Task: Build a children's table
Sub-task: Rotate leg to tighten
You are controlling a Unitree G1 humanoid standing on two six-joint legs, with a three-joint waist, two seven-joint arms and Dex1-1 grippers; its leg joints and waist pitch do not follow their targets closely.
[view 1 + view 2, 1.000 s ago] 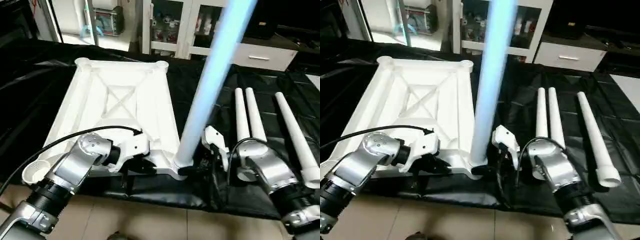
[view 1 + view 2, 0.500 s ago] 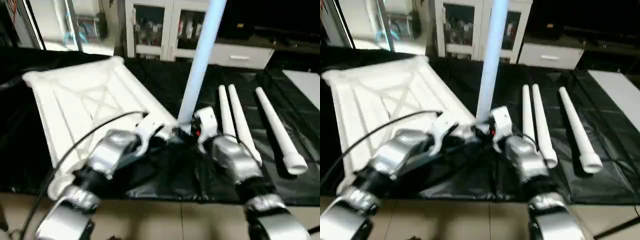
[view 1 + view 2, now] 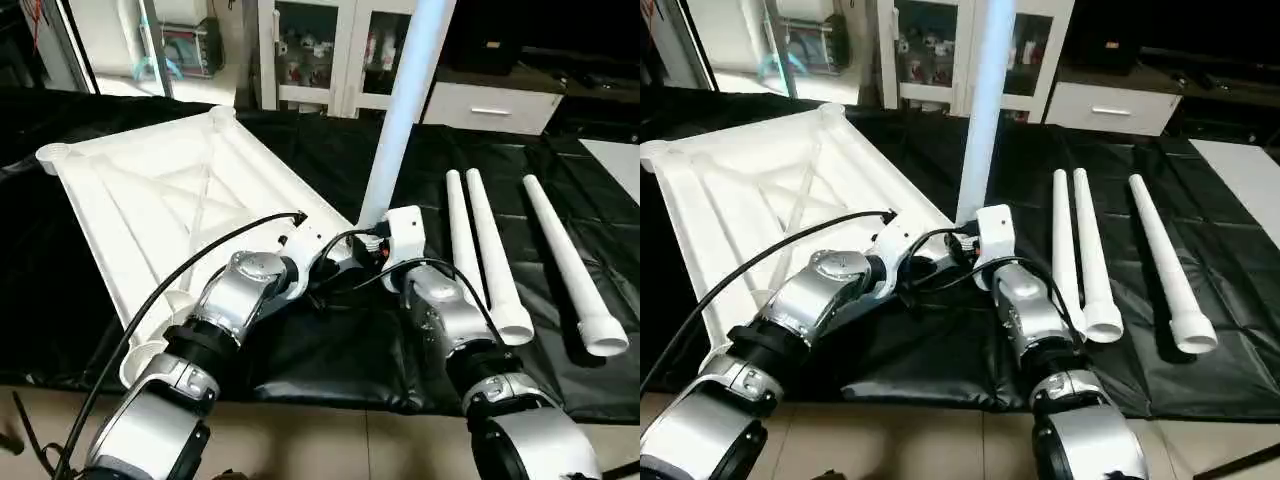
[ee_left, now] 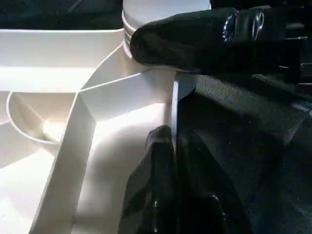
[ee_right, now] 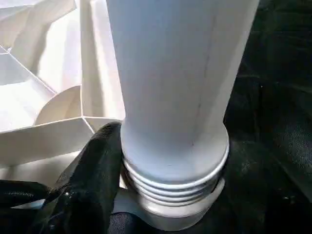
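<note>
Since a second ago the tabletop (image 3: 190, 200) has swung round on the black sheet (image 3: 330, 350): its far end now points to the upper left of the frame, and its near corner sits at centre with both arms drawn in tight around it. No readable writing shows on any part. It lies upside down, its ribbed, X-braced underside up, its long axis running from upper left to centre. One leg (image 3: 405, 95) stands upright in the near corner socket, its threaded end (image 5: 175, 180) only partly screwed in. The left hand (image 4: 170, 146) is closed on the tabletop's edge wall beside that socket. The right hand (image 5: 92, 180) presses a finger against the leg's threaded base; its grip cannot be told. Three more legs (image 3: 480, 250) lie right of centre, running away from the camera.
</note>
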